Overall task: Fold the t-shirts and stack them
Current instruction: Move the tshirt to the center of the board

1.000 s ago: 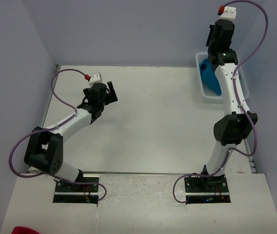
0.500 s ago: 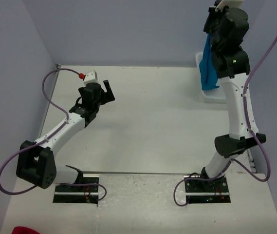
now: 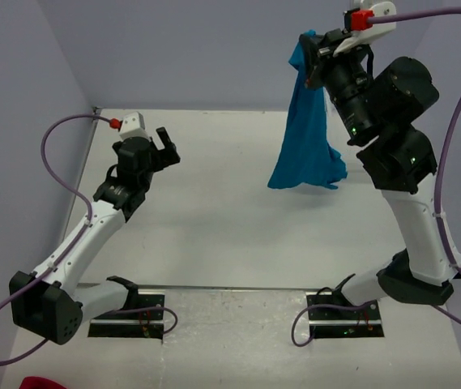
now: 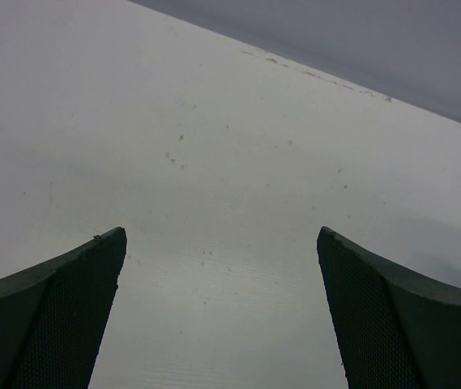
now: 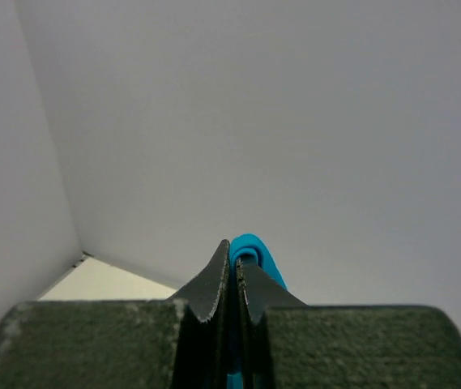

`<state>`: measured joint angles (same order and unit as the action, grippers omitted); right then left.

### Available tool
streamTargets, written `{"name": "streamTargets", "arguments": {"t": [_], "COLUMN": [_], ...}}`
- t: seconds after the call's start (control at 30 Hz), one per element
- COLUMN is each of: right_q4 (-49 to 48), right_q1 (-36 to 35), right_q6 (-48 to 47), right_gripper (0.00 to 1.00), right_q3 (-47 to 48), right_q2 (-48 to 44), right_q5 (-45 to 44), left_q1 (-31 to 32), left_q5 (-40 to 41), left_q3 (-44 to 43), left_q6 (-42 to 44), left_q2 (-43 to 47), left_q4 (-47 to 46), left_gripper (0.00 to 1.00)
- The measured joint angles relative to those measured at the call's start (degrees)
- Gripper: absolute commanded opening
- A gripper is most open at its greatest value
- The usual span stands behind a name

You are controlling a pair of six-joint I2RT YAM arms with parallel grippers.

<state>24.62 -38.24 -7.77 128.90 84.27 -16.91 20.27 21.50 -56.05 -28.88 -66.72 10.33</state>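
A teal-blue t-shirt (image 3: pixel 305 142) hangs bunched in the air over the back right of the table, its lower hem loose above the surface. My right gripper (image 3: pixel 311 50) is raised high and shut on the shirt's top edge. In the right wrist view the jaws (image 5: pixel 234 258) are pressed together, with a fold of the teal t-shirt (image 5: pixel 256 248) poking out between and past the tips. My left gripper (image 3: pixel 165 144) hovers over the left side of the table, open and holding nothing. Its wrist view shows only bare table between the two fingers (image 4: pixel 222 239).
The white table (image 3: pixel 230 235) is walled by pale lilac panels at the back and on both sides. A metal rail crosses the near edge between the arm bases. A small red object (image 3: pixel 42 382) lies at the bottom left, off the table.
The right arm has swung up and to the left, lifting the t-shirt out of the white bin at the back right. The left arm has risen and moved slightly left.
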Motion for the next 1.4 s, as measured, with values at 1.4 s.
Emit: {"name": "streamTargets", "arguments": {"t": [1.4], "right_q4": [10.29], "right_q1": [12.17], "right_q6": [4.22], "right_gripper": [0.0], "right_q3": [-13.64], "right_q2": [25.46], "right_q5": [-6.69], "left_q1": [-0.02], "left_q5": [-15.28], "left_q3": [4.55], "left_q6": [1.07], "left_q2": [6.54], "left_q4": [0.72], "left_gripper": [1.0]}}
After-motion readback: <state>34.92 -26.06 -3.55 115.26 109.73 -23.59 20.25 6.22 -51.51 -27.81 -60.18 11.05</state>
